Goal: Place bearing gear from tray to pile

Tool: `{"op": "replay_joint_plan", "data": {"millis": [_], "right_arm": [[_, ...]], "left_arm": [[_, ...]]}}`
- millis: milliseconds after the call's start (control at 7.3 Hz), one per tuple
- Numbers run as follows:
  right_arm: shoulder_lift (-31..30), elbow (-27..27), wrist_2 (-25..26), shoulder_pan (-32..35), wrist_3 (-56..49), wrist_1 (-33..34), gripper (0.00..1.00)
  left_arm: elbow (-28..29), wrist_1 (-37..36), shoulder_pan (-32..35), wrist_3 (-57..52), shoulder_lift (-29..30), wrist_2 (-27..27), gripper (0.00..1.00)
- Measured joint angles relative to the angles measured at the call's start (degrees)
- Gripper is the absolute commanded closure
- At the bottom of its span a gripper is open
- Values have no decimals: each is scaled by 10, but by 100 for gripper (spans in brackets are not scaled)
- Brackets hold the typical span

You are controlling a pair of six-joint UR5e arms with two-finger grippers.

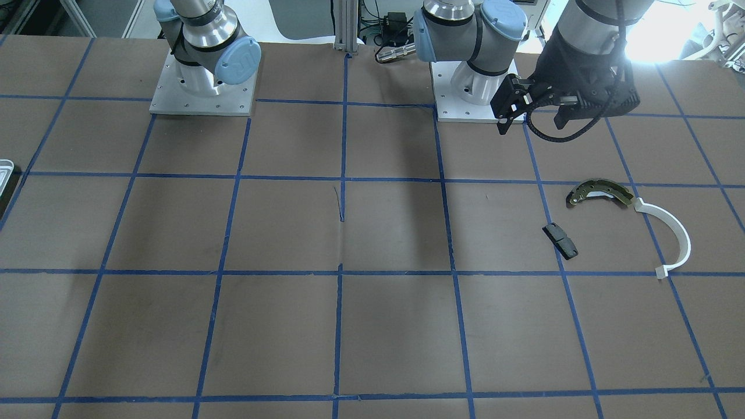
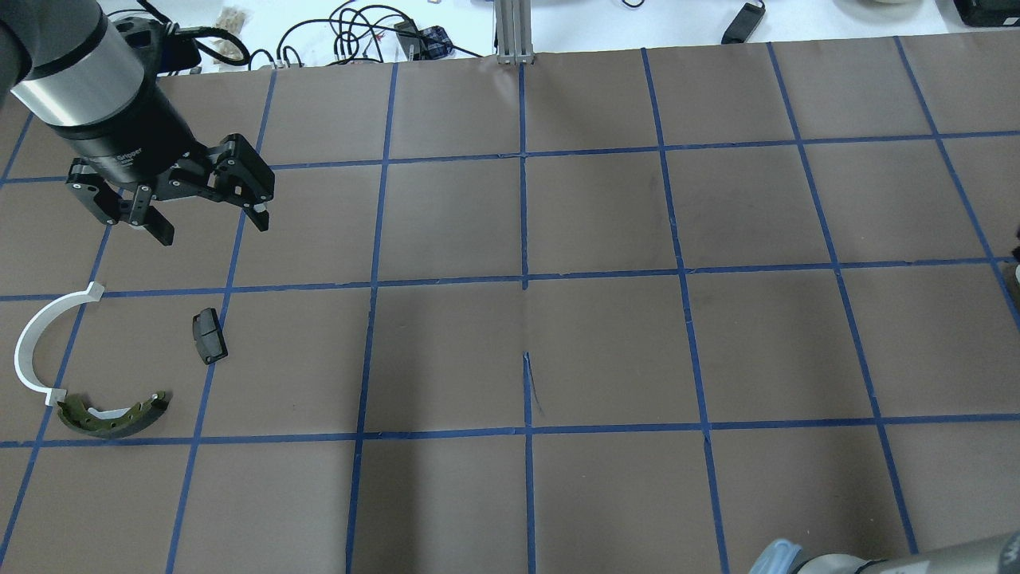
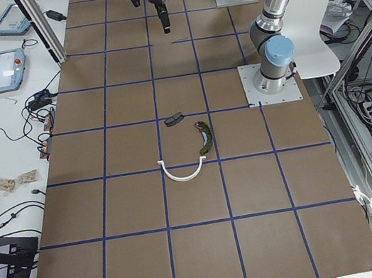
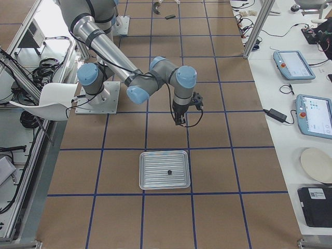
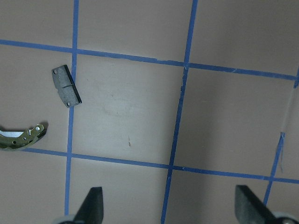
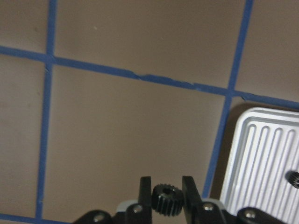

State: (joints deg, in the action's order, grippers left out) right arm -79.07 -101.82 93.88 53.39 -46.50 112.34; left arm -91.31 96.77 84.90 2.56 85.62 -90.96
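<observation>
My right gripper is shut on a small black bearing gear and holds it above the bare table, just left of the silvery ribbed tray. In the exterior right view the gripper hangs a little beyond the tray. A second small black gear lies in the tray. The pile is an olive brake shoe, a white plastic arc and a black block. My left gripper is open and empty above the table, beyond the pile.
Both arm bases stand on plates at the robot's edge of the table. A sliver of the tray shows at the front-facing view's left edge. Blue tape lines grid the brown table.
</observation>
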Motion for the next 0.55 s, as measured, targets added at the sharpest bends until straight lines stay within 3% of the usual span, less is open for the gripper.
{"op": "replay_joint_plan", "data": {"millis": [548], "right_arm": [[20, 0, -66, 238, 365, -4, 95]], "left_arm": [[0, 0, -1, 0, 2, -1, 0]]}}
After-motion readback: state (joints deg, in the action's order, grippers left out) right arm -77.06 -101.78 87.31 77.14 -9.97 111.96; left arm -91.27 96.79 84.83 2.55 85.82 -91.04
